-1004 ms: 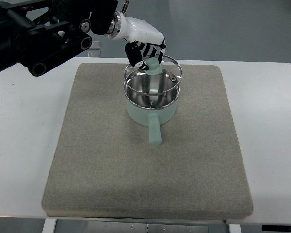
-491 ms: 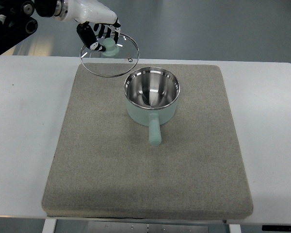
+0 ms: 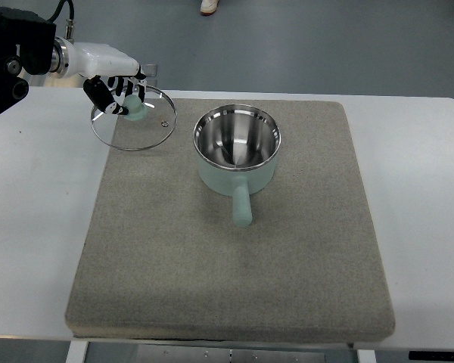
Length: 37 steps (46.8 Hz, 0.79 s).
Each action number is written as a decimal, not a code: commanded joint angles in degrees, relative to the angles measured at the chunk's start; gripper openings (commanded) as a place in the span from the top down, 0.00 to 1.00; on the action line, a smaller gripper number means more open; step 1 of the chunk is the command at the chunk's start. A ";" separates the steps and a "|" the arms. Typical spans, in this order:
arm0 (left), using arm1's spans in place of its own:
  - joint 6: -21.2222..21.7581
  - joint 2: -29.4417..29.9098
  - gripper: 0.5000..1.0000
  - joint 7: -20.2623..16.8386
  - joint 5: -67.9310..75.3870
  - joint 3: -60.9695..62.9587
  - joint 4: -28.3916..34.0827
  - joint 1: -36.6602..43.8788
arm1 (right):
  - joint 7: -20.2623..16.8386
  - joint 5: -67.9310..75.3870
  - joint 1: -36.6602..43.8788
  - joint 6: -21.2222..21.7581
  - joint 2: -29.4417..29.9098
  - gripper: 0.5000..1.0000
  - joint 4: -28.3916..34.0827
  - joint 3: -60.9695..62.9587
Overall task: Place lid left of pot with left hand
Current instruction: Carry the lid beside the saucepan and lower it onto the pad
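Glass lid [image 3: 134, 119]: clear disc with a metal rim and a pale green knob, left of the pot and apart from it, over the mat's far-left corner and partly past its left edge. Slightly tilted; whether its rim touches the mat cannot be told.
Left hand [image 3: 115, 85]: white shell, dark fingers [image 3: 98, 94], arm entering at the upper left. Fingers are closed around the lid's knob from the far side, left of the pot.
Mat [image 3: 212, 280]: grey-beige felt pad under the pot, covering most of the table's middle.
Table [image 3: 30, 227]: white top, showing bare left, right and beyond the pot's mat.
Pot [image 3: 236, 151]: pale green outside, polished steel inside, uncovered, upright on the mat's far half. Nothing seen inside it.
Pot handle [image 3: 241, 205]: pale green, pointing from the pot toward the near edge of the mat.
Obstructions: nothing lies on the mat between the lid and the pot; the gap between them is narrow but clear.
Floor [image 3: 325, 38]: grey-blue, beyond the pot and the table's far edge.
Shoe [image 3: 209, 6]: a light-coloured tip at the top edge, far beyond the pot, belonging to a person otherwise out of frame.
Right hand: not seen to the right of the pot.
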 commanded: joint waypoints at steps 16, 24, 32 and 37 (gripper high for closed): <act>3.71 -0.42 1.00 0.00 1.34 -0.04 0.35 4.94 | 0.00 0.07 0.00 0.00 0.00 0.16 0.00 0.00; 5.82 -0.77 1.00 0.09 1.87 -0.04 0.53 6.61 | 0.00 -0.02 0.00 0.00 0.00 0.16 0.00 0.00; 9.34 -2.44 0.64 0.00 2.04 0.05 0.61 8.37 | 0.00 0.07 0.00 0.00 0.00 0.16 0.00 0.00; 9.87 -2.53 0.44 0.00 1.87 0.05 0.61 8.46 | 0.00 0.07 0.00 0.00 0.00 0.16 0.00 0.00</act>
